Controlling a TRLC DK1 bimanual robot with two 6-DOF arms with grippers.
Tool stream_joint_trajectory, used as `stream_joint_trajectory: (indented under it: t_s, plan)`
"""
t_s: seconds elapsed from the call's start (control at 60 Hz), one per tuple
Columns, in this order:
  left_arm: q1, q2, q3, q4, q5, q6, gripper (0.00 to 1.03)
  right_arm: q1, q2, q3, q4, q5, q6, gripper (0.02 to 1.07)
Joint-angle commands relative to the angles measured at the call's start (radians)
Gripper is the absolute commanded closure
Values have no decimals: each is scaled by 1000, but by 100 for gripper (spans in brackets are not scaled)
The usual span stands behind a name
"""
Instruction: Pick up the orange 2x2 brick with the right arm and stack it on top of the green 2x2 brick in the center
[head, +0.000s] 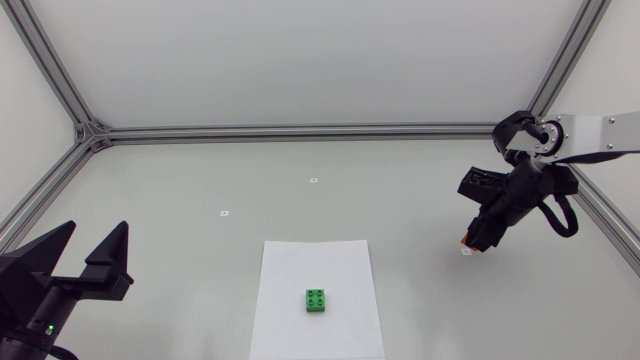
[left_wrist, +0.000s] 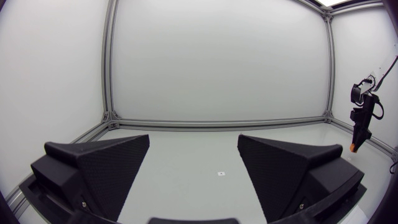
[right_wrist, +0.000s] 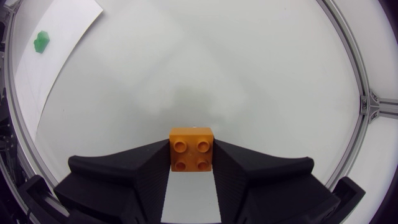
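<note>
The right arm's matte black hand (head: 474, 236), near the counter's (head: 400, 190) right edge, clamps a small orange 2x2 plastic brick (right_wrist: 192, 148), well apart from the green 2x2 plastic brick (head: 317, 300) on a white paper sheet (head: 290, 325) at the near edge's middle, while the left hand's (head: 96, 232) fingers stand apart.

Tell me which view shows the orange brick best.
The right wrist view: the orange brick, studs visible, is clamped in the right gripper. The head view shows only an orange sliver under that gripper; the left wrist view, a distant speck.
</note>
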Motion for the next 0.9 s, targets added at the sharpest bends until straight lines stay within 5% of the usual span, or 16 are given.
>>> stream_joint_trajectory:
  t_s: [0.0,0.417,0.883]
  plan:
    - [5,-8,-41,-15,4,13,4,55,-64,-45,-32,-2,-7,92]
    - [5,-8,-41,-14,4,13,4,535,-196,-100,-78,49,210,92]
    - [5,-8,-41,-14,4,13,4,880,-44,6,-77,59,332,97]
